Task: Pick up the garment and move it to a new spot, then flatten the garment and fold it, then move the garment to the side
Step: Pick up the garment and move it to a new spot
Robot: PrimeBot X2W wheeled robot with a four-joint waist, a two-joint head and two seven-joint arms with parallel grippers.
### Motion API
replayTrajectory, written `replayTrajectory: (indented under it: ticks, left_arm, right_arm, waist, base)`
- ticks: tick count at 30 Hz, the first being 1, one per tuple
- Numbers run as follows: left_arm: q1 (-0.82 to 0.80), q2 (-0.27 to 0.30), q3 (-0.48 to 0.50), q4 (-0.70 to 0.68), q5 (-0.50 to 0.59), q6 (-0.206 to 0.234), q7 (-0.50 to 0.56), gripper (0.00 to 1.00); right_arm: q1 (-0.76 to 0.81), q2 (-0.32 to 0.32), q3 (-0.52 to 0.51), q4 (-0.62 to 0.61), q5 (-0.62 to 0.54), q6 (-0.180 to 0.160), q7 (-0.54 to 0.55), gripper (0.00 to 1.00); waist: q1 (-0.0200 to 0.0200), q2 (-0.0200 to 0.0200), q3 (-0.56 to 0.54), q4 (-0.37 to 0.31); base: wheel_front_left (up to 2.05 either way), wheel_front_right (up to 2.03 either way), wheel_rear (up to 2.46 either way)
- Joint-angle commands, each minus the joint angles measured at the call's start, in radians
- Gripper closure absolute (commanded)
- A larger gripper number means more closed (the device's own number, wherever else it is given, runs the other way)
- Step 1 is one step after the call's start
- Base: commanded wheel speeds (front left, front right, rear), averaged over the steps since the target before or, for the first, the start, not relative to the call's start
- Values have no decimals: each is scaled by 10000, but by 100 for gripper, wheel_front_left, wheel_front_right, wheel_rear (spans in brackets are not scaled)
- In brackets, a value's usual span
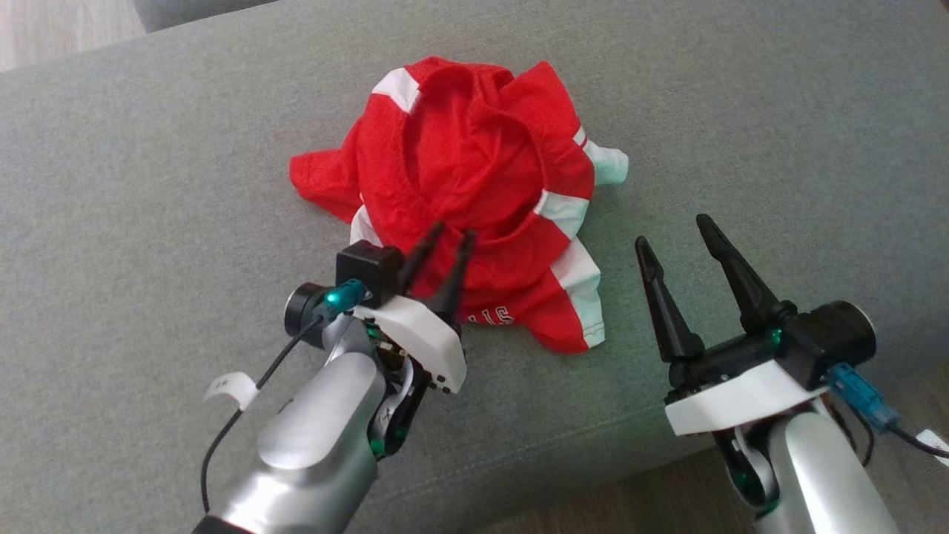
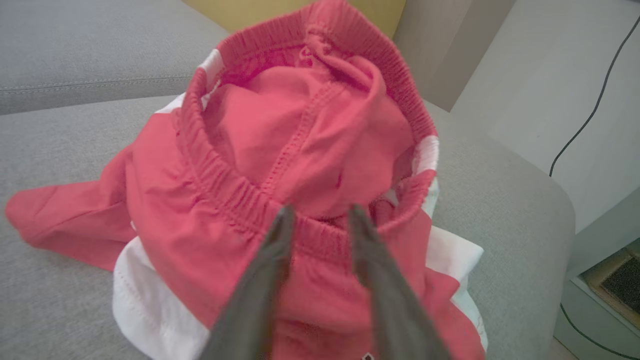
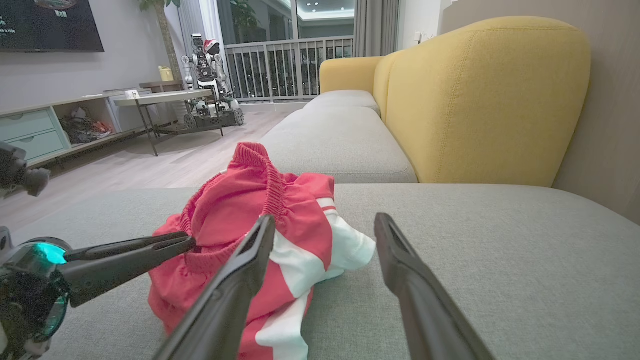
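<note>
A crumpled red garment [image 1: 474, 163] with white stripes, a pair of shorts with an elastic waistband, lies bunched on the grey sofa cushion [image 1: 148, 185]. My left gripper [image 1: 448, 239] is at its near side, fingers a little apart, tips resting at the waistband. The left wrist view shows the garment [image 2: 300, 140] close up, the waistband running across the gap of my left gripper [image 2: 320, 212]. My right gripper [image 1: 675, 230] hovers open to the right of the garment, nothing between its fingers. From the right wrist view the garment [image 3: 235, 210] sits left of my right gripper [image 3: 325, 222], with the left gripper [image 3: 187, 242] touching its rim.
The cushion's front edge [image 1: 563, 475] runs just under my right wrist, with wooden floor [image 1: 608, 512] below. A yellow sofa back [image 3: 480, 100] rises behind the seat. Another robot [image 3: 207, 55] stands by a table far across the room. Bare cushion lies left and right of the garment.
</note>
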Motion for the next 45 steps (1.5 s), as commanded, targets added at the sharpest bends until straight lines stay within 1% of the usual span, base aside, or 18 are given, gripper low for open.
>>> replayTrajectory:
  ticks: [1, 8, 10, 13, 15, 19, 25, 26, 27, 31, 35, 36, 38, 39, 40, 43, 44, 45]
  left_arm:
    - [-216, 51, 209, -233, 52, 74, -121, 100]
    - [-204, 50, 245, -53, -41, 31, -122, 100]
    - [-316, 50, 247, -204, 302, 5, -123, 100]
    - [-548, 143, -82, -738, 1374, -174, -123, 100]
    - [-706, 303, -480, -942, 2214, -178, -123, 0]
    - [-1028, 449, -1037, -1092, 3251, -130, -123, 0]
    - [-1657, 369, -1395, 97, 3429, -460, 298, 0]
    - [-1789, 346, -1409, 330, 3371, -586, 359, 17]
    - [-1888, 318, -1403, 574, 3254, -746, 450, 100]
    - [-2265, 218, -895, 815, 2600, -938, 224, 100]
    - [-2325, 114, 473, -546, 546, -1514, -41, 100]
    - [-2325, 114, 473, -546, 546, -1514, -41, 100]
    - [-2517, 185, 1139, -1445, -293, -1654, -66, 100]
    - [-2647, 365, 1503, -1848, -652, -1685, -47, 100]
    - [-2927, 888, 2236, -2441, -1370, -1707, 396, 100]
    - [-3557, 2179, 3095, -2944, -1423, -1376, 1072, 100]
    - [-3557, 2179, 3095, -2944, -1423, -1376, 1072, 100]
    - [-3726, 2579, 3361, -3109, -1382, -1234, 1209, 100]
  right_arm:
    - [-123, 37, 215, -301, 66, -2, -92, 0]
    - [-134, 37, 33, -298, 40, -2, -92, 0]
    - [-148, 37, 35, -302, 61, -2, -92, 0]
    - [-166, 37, 58, -291, 94, -2, -92, 0]
    - [-173, 37, 78, -276, 120, -2, -92, 0]
    - [-202, 37, 134, -245, 167, -2, -92, 0]
    - [-269, 37, 201, -261, 271, -2, -92, 0]
    - [-290, 37, 197, -283, 291, -2, -92, 0]
    - [-311, 37, 190, -307, 297, -2, -92, 0]
    - [-341, 37, -2, -387, 272, -2, -92, 0]
    - [-89, 37, -349, -338, 155, -2, -92, 0]
    - [-89, 37, -349, -338, 155, -2, -92, 0]
    - [34, 37, -406, -287, 113, -2, -92, 0]
    - [78, 37, -396, -270, 108, -2, -92, 0]
    - [149, 37, -355, -267, 120, -2, -92, 0]
    - [190, 37, -207, -268, 139, -2, -92, 0]
    - [190, 37, -207, -268, 139, -2, -92, 0]
    - [202, 37, -166, -273, 146, -2, -92, 0]
  waist:
    - [0, 0, -1, 23]
    - [0, 0, 49, 217]
    - [0, 0, 65, 281]
    - [0, 0, 80, 346]
    - [0, 0, 73, 349]
    - [0, 0, 70, 217]
    - [0, 0, 218, -210]
    - [0, 0, 276, -270]
    - [0, 0, 334, -314]
    - [0, 0, 426, -298]
    - [0, 0, 99, 135]
    - [0, 0, 99, 135]
    - [0, 0, -142, 452]
    - [0, 0, -256, 591]
    - [0, 0, -482, 877]
    - [0, 0, -710, 1227]
    - [0, 0, -710, 1227]
    - [0, 0, -763, 1321]
  base:
    - [0, 0, 0]
    - [0, 0, 0]
    - [0, 0, 0]
    - [0, 0, 0]
    - [0, 0, 0]
    - [0, 0, 0]
    - [0, 0, 0]
    - [0, 0, 0]
    - [0, 0, 0]
    - [0, 0, 0]
    - [0, 0, 0]
    - [0, 0, 0]
    - [0, 0, 0]
    - [0, 0, 0]
    - [0, 0, 0]
    - [0, 0, 0]
    - [0, 0, 0]
    - [0, 0, 0]
